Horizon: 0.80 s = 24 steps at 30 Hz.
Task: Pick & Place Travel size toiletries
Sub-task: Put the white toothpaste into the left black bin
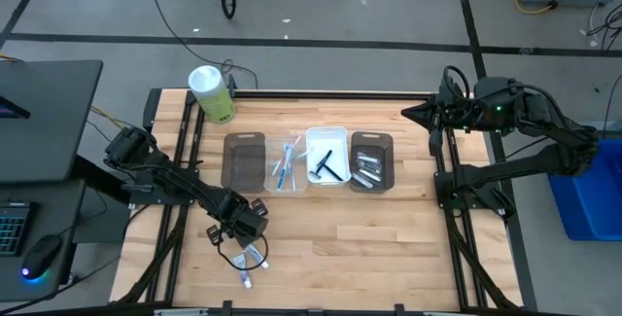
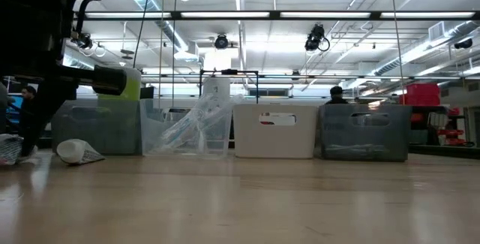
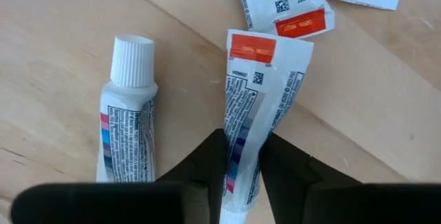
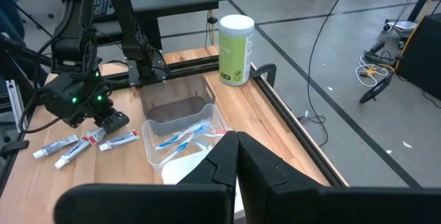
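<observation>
Left pincer (image 3: 241, 172) straddles one toothpaste tube (image 3: 258, 114) lying on the worktop (image 3: 55, 58), fingers squeezing its sides; a 2nd tube (image 3: 127, 120) lies just beside. Wrist view shows this grip; the high view only shows tubes near the front edge. Right pincer (image 4: 238, 158) clenched, empty, high up to the right of the trays.

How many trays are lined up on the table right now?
4, in one row mid-table, left to right in the high view: an empty dark tray, a clear tray with toothbrushes, a white tray with two black razors, and a dark tray with silvery tubes. None seems hidden.

Clasped toothpaste tube (image 3: 258, 107) — cap end hidden behind left hand (image 3: 241, 172), neighbouring tube (image 3: 127, 114) cropped.
</observation>
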Available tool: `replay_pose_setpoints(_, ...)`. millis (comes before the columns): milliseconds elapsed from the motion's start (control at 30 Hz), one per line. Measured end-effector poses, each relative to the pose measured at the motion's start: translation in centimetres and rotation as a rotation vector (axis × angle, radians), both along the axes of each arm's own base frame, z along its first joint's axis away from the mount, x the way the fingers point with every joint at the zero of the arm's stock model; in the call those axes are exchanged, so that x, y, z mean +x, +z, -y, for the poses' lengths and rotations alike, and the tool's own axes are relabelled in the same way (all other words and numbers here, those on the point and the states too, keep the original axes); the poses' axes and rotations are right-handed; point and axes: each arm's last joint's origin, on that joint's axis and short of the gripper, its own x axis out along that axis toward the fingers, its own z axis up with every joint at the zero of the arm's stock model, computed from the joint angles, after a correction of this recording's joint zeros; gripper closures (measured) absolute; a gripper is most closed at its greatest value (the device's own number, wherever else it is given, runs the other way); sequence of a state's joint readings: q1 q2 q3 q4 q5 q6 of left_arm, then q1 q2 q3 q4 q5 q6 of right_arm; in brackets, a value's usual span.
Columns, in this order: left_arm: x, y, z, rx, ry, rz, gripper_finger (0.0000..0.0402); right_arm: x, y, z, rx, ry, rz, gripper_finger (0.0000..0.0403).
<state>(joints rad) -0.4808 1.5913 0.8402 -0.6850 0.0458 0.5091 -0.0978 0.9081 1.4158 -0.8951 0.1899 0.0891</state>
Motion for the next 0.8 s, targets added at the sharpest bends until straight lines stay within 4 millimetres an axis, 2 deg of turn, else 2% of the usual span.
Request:
replay_pose_setpoints(433, 0.1, 0.2, 0.0, 0.006, 0.001, 0.001, 0.0316, 0.0, 0.0, 0.0, 0.0, 0.0, 0.0, 0.0389)
replay_pose_setpoints(800, 1.5, 3.6, 0.8, -0.009, 0.006, 0.03, 0.032, 0.0, 0.0, 0.0, -0.009, 0.006, -0.003, 0.0389)
